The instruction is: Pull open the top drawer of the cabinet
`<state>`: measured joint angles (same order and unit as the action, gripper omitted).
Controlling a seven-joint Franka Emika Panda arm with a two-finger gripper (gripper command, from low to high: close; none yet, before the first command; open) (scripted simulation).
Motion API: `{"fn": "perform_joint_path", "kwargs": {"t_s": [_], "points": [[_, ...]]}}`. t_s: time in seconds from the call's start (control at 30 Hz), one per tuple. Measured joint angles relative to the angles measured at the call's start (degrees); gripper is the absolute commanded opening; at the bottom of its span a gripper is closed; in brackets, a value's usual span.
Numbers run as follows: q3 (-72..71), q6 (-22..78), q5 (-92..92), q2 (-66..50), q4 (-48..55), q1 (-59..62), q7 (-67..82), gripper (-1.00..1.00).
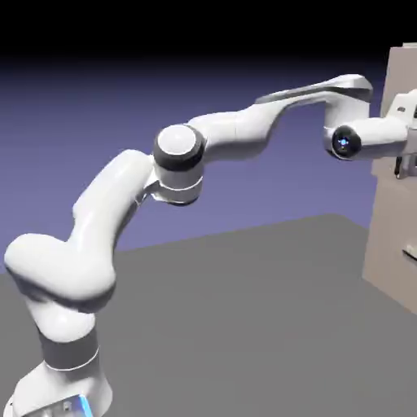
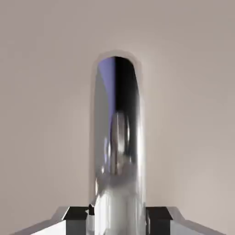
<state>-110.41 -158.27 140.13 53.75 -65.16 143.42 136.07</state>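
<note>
"Quickly, what are your fingers (image 2: 78,221) doing?"

"Pinching the shiny silver metal bar handle (image 2: 117,188), one tip pressing each side. I'm lining them up across its narrow width, probably so it isn't slipping out when I'm pulling."

"And the top drawer?"

"Its flat, plain beige front (image 2: 46,114) is lying right behind the handle, high on the tall beige-tan boxy cabinet (image 1: 389,236). I'm reaching in from the exterior view's left, likely leaving room for drawing it back. Can't tell any gap."
</note>
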Motion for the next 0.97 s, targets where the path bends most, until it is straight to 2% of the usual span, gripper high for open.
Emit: {"fn": "perform_joint_path", "kwargs": {"t_s": [0.4,0.63,0.87,0.9,0.97], "points": [[9.22,5.55,5.48,-12.25,-24.91,-18.74,15.29,-1.00],[19.51,7.54,6.55,-18.51,-37.97,-33.16,22.28,-1.00],[32.28,9.52,6.36,-19.91,-48.36,-47.69,24.72,-1.00],[33.66,9.79,6.26,-19.74,-49.41,-49.15,24.71,1.00],[33.66,9.81,6.28,-19.74,-49.41,-49.15,24.75,1.00]]}}
